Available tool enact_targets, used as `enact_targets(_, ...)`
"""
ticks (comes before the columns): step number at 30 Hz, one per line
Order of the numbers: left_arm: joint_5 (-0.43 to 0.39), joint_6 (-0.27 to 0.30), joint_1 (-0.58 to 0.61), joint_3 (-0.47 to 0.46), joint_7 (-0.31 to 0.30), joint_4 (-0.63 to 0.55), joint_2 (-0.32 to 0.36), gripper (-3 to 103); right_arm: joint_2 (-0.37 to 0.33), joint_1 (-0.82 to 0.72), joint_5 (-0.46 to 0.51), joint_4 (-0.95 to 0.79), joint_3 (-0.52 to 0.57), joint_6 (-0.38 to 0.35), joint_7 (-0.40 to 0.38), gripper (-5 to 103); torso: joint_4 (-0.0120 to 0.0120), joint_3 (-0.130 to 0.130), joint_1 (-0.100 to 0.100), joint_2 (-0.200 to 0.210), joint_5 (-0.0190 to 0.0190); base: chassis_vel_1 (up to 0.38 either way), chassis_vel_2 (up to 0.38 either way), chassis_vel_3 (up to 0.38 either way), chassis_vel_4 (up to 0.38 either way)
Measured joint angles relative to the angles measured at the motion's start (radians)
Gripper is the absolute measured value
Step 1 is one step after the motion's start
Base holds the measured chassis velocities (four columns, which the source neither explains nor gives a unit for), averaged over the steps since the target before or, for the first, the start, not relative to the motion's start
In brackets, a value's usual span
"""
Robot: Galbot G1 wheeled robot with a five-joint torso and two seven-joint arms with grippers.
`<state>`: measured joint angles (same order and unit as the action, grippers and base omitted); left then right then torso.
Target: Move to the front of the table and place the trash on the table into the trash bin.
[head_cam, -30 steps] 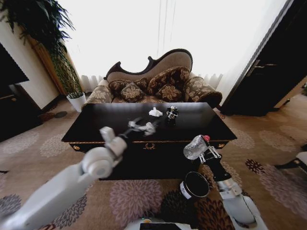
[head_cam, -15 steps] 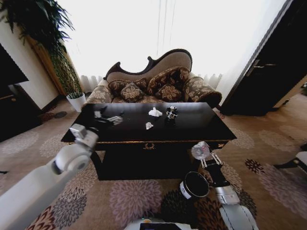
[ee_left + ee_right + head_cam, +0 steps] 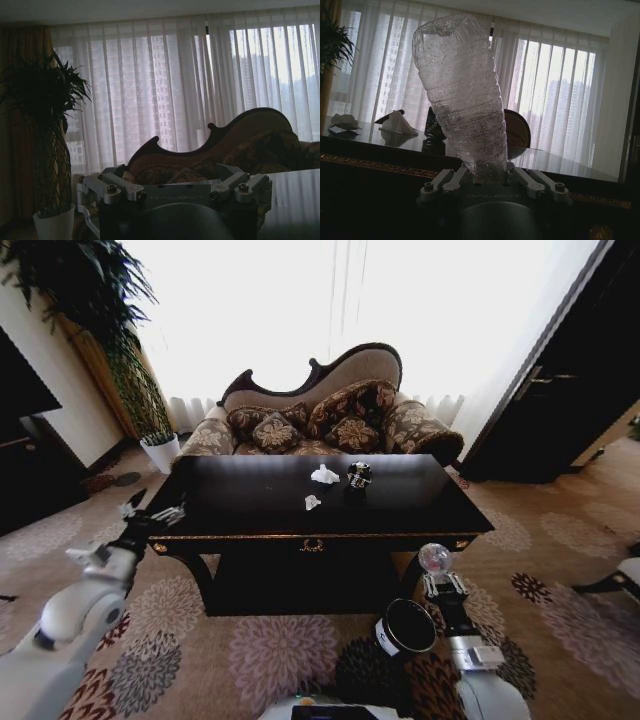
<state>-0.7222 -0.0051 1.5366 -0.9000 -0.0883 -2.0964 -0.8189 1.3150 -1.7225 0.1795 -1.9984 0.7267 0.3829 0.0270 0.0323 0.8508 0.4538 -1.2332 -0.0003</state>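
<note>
The right gripper (image 3: pixel 437 578) clamps a clear plastic bottle (image 3: pixel 462 95) neck-down at lower right of the head view, just above the trash bin (image 3: pixel 406 627); its wrist view shows the crumpled body. The left gripper (image 3: pixel 150 512), fingers spread wide, has swung from over the table (image 3: pixel 400 502) to the left edge, leaving white scraps (image 3: pixel 322 475) on top.

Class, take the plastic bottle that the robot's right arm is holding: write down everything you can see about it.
The plastic bottle is clear, ribbed and dimpled, looking crumpled and empty. It stands roughly upright, leaning slightly, neck end down in the right end effector, whose fingers are shut on that narrow end, base uppermost. In the head view it sits in front of the table, near its front right corner, above and just beyond the trash bin. Only the end effector touches it.
</note>
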Motion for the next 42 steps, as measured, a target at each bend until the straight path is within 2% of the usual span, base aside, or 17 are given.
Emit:
enact_targets(3, 0.033, -0.035, 0.018, -0.012, 0.037, -0.013, -0.044, 100, 0.000, 0.005, 0.074, 0.026, -0.013, -0.033, 0.002, 25, 0.0002, 0.000, 0.000, 0.000, 0.0001, 0.000, 0.000, 0.000, 0.000)
enact_targets(10, 0.066, -0.052, 0.018, 0.060, 0.076, -0.033, -0.068, 100, -0.003, 0.031, 0.084, 0.106, -0.046, -0.042, 0.005, 25, 0.0003, 0.000, 0.000, 0.000, 0.0003, 0.000, 0.000, 0.000, 0.000)
enact_targets(16, 0.103, -0.055, -0.005, 0.154, 0.081, -0.064, -0.073, 100, -0.016, 0.098, 0.080, 0.208, -0.082, -0.055, 0.006, 25, 0.0005, 0.000, 0.000, 0.000, 0.0002, 0.000, 0.000, 0.000, 0.000)
enact_targets(22, 0.153, -0.054, 0.029, 0.179, 0.076, -0.119, -0.147, 100, -0.020, 0.159, 0.081, 0.310, -0.119, -0.071, 0.005, 25, 0.0002, 0.000, 0.000, 0.000, 0.0004, 0.000, 0.000, 0.000, 0.000)
enact_targets(24, 0.177, -0.064, 0.073, 0.164, 0.079, -0.135, -0.183, 100, -0.014, 0.180, 0.077, 0.352, -0.142, -0.077, 0.008, 25, 0.0002, 0.000, 0.000, 0.000, 0.0000, 0.000, 0.000, 0.000, 0.000)
enact_targets(31, 0.171, -0.075, 0.101, 0.118, 0.084, -0.134, -0.188, 100, -0.002, 0.195, 0.057, 0.391, -0.153, -0.076, 0.012, 25, 0.0000, 0.000, 0.000, 0.000, 0.0002, 0.000, 0.000, 0.000, 0.000)
enact_targets(35, 0.131, -0.082, 0.142, 0.042, 0.090, -0.132, -0.189, 100, 0.003, 0.221, 0.045, 0.501, -0.153, -0.043, 0.017, 25, 0.0003, 0.000, 0.000, 0.000, 0.0002, 0.000, 0.000, 0.000, 0.000)
enact_targets(42, 0.105, -0.086, 0.178, -0.002, 0.100, -0.134, -0.204, 100, -0.004, 0.275, 0.053, 0.600, -0.156, -0.029, 0.024, 25, 0.0001, 0.000, 0.000, 0.000, 0.0001, 0.000, 0.000, 0.000, 0.000)
